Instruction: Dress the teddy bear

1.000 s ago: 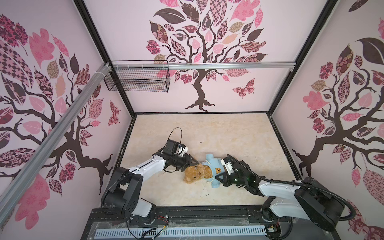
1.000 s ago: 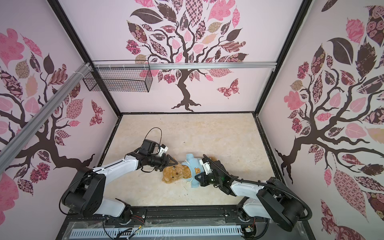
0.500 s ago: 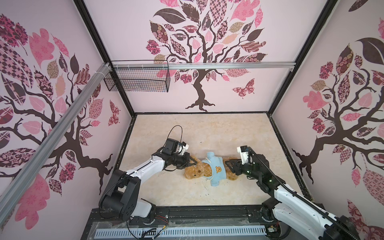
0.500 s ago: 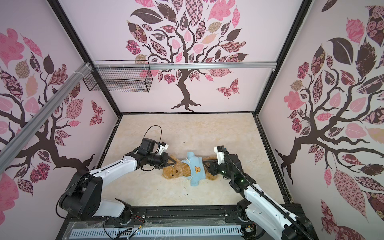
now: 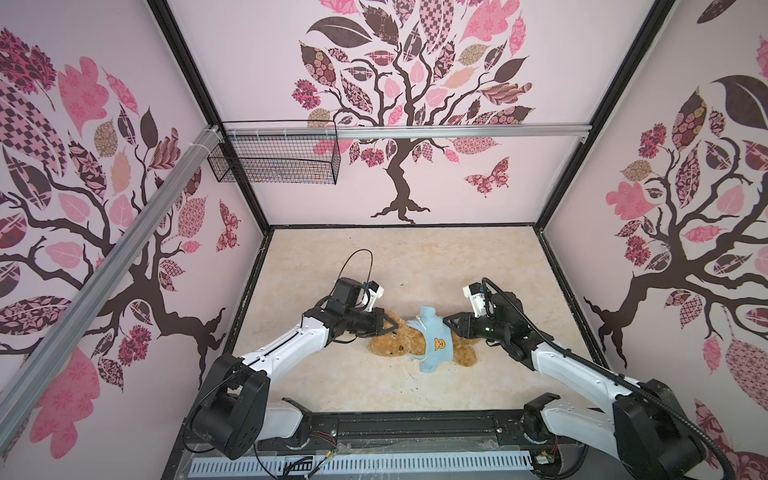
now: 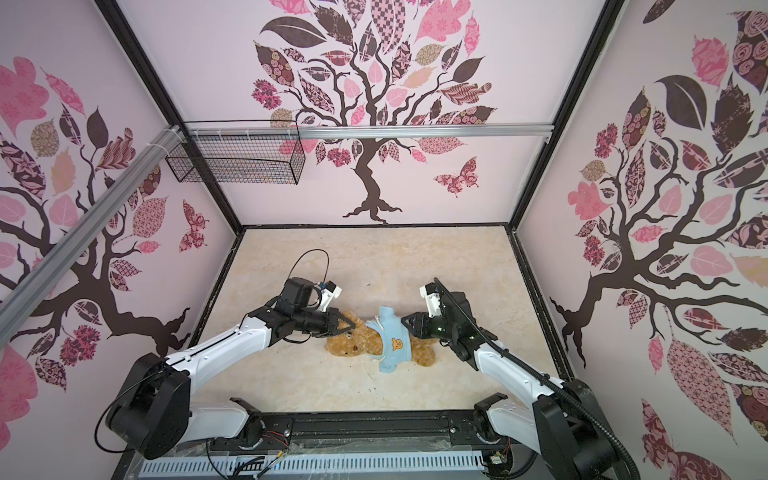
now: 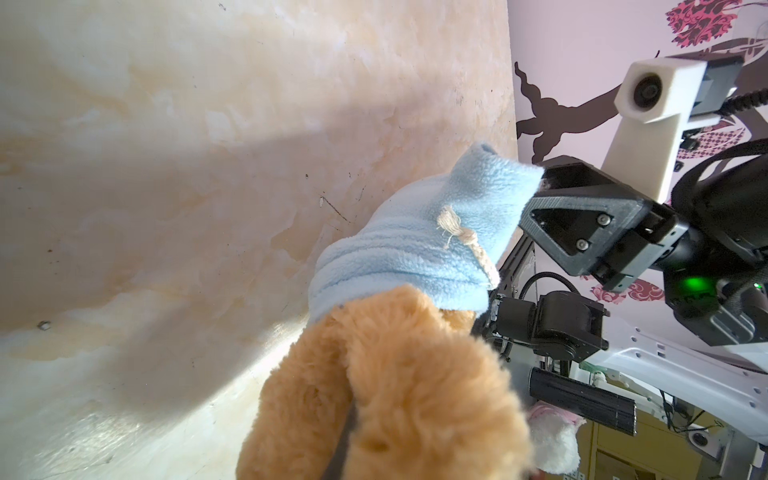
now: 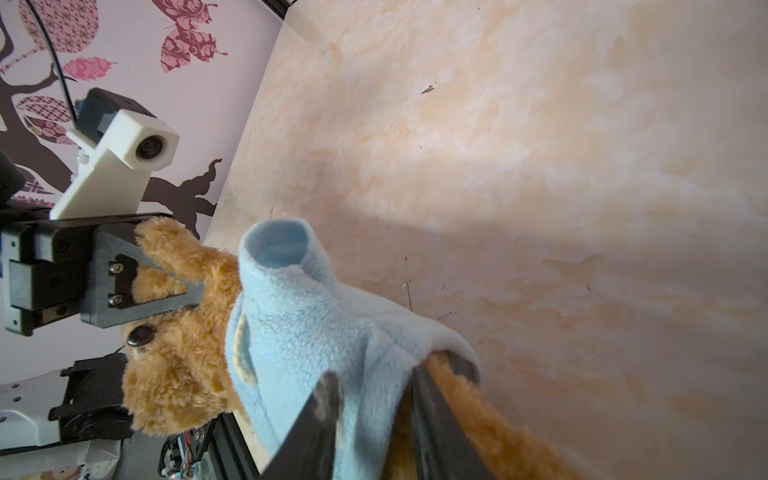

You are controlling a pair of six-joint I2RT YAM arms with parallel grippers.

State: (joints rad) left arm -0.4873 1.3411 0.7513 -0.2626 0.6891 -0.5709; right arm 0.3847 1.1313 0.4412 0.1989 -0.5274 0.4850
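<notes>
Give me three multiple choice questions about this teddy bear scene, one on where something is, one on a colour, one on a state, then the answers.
1. Where does the teddy bear lie? A: in a basket. B: on the table between the left fingers and the right fingers. C: on a shelf.
2. What colour is its shirt? A: light blue. B: red. C: green.
3. How do the left fingers stand? A: wide open. B: clear above the bear. C: closed on the bear's fur.
Answers: B, both top views show it lying there; A, the fleece is pale blue in every view; C, the right wrist view shows fur pinched between them.
</notes>
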